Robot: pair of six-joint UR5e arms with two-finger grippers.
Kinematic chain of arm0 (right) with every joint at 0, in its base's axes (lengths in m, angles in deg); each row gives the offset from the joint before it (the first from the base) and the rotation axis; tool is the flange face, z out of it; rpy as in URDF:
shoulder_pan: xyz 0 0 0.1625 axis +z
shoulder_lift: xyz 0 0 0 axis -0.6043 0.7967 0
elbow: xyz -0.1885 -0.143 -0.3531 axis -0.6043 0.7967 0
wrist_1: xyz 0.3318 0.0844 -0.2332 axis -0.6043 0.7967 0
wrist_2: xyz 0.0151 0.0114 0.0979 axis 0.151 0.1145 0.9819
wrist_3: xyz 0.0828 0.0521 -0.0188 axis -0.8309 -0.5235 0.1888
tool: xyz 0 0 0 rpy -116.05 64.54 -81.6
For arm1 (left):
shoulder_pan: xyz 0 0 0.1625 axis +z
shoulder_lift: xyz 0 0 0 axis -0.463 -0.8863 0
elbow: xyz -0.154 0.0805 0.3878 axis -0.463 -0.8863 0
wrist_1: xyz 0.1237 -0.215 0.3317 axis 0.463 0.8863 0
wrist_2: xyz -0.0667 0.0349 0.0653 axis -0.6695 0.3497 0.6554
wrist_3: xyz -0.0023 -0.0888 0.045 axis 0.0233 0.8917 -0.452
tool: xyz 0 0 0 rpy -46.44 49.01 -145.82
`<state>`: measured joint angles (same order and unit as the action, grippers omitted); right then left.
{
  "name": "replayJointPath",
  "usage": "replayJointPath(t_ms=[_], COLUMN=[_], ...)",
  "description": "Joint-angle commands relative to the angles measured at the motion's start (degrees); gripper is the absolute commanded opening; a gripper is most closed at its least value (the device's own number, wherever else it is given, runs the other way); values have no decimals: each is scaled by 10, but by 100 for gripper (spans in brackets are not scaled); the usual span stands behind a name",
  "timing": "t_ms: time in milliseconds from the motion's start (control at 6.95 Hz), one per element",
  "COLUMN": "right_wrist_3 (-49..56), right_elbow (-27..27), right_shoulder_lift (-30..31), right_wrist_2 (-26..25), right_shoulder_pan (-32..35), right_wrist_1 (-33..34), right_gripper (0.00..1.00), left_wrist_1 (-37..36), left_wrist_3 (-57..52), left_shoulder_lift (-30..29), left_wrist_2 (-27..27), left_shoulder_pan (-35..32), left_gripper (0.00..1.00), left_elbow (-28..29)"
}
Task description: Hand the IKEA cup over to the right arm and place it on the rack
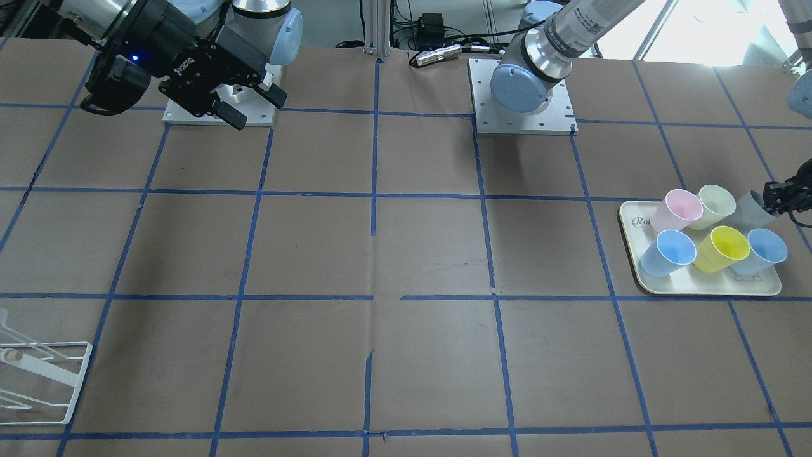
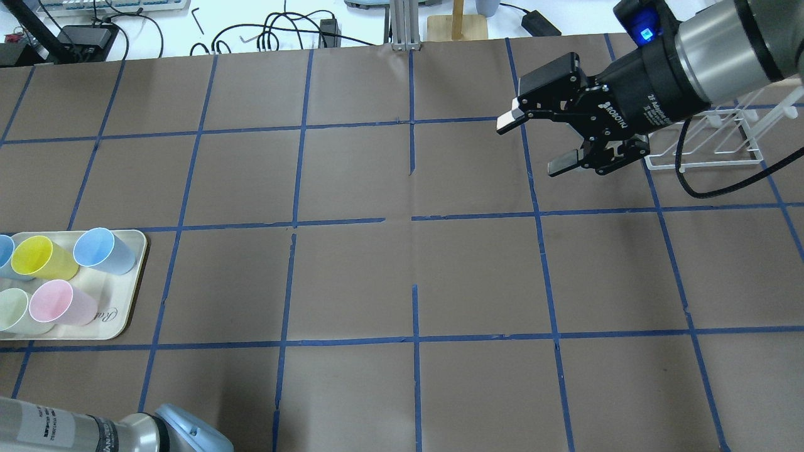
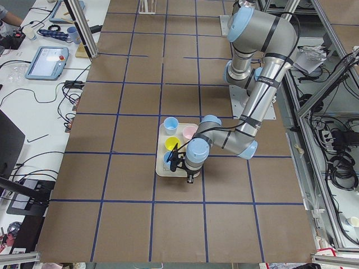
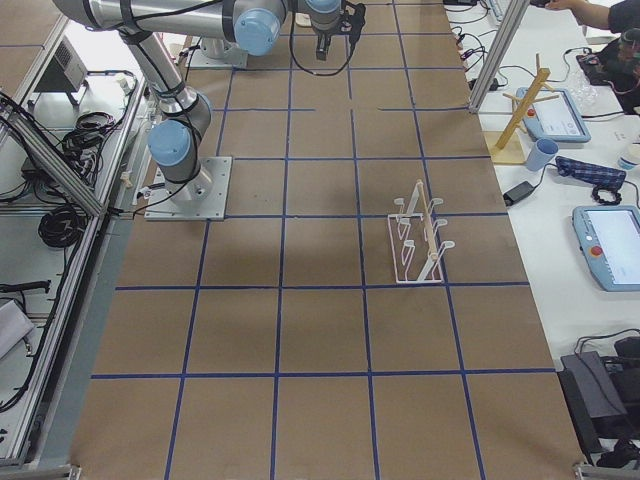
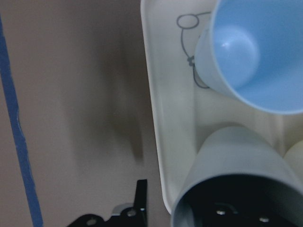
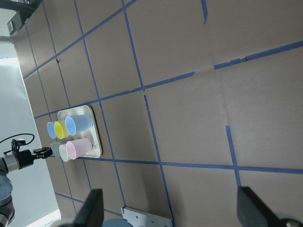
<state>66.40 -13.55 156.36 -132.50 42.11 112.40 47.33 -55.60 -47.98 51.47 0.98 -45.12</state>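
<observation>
The IKEA cup (image 1: 753,211) is pale grey and lies tilted at the robot-side corner of the cream tray (image 1: 698,287), its mouth towards my left gripper (image 1: 783,193). In the left wrist view the cup (image 5: 236,161) fills the bottom right. One finger is dark inside the cup's mouth, and the other finger (image 5: 140,198) stands outside it with a gap to the wall, so the left gripper (image 5: 182,210) is open astride the wall. My right gripper (image 2: 534,144) is open and empty, held above the table beside the white wire rack (image 2: 710,147).
The tray (image 2: 119,320) also holds two blue cups (image 1: 667,252), a yellow cup (image 1: 723,249), a pink cup (image 1: 677,211) and a pale green cup (image 1: 713,206), packed close to the grey one. The rack (image 1: 38,374) stands on my right side of the table.
</observation>
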Motion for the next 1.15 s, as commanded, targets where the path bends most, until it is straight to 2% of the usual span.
replayJointPath(t_ms=[0,288,576,719,863,1007], right_wrist_3=[18,20,22,24,42,48], right_elbow=[-2,-38,-74,-97,-123,-132], right_shoulder_lift=[-2,-1,1,2,5,15], right_wrist_2=[75,167,290,347,399,420], right_shoulder_pan=[-22,-50,-50,-49,-50,-46], right_wrist_1=[-3,-4,-4,3,4,10], right_gripper=[100,100,100,100,100,100], left_wrist_1=[25,29,87,155,274,422], left_wrist_3=[-1,-7,-29,-32,-45,-45], left_shoulder_lift=[16,28,37,49,67,75], left_wrist_2=[1,-5,0,1,1,-8], left_shoulder_pan=[-8,-9,-9,-6,-4,-3], left_gripper=[0,0,0,0,0,0], left_elbow=[2,5,50,86,141,208])
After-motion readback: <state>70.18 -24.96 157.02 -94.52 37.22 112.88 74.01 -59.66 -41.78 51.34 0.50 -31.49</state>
